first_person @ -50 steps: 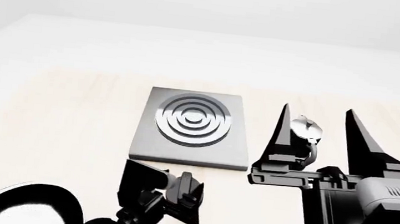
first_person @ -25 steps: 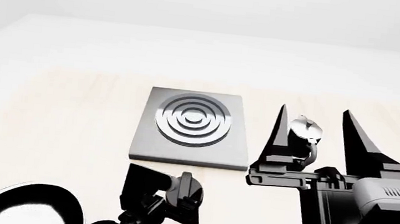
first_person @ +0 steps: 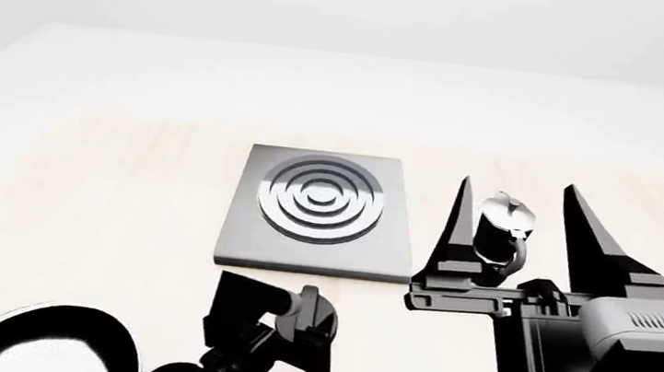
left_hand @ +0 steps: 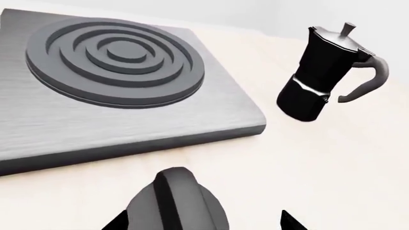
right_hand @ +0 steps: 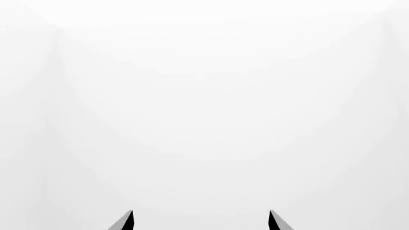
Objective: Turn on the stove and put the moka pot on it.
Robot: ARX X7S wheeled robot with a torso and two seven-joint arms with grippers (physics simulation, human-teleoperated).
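Observation:
The stove is a flat grey square plate with dark grey rings, also seen in the left wrist view. Its round knob lies on the table just in front of it. My left gripper is open, one fingertip on each side of the knob. The black-and-silver moka pot stands upright to the right of the stove. My right gripper is open and raised, with the pot showing between its fingers in the head view. The right wrist view shows only white between the tips.
A round black frying pan sits at the near left corner of the pale wooden table. The right arm's body fills the near right of the head view.
The right gripper has drifted slightly left and lower, staying open. The left gripper has shifted a little around the knob. Stove and pot have not moved.

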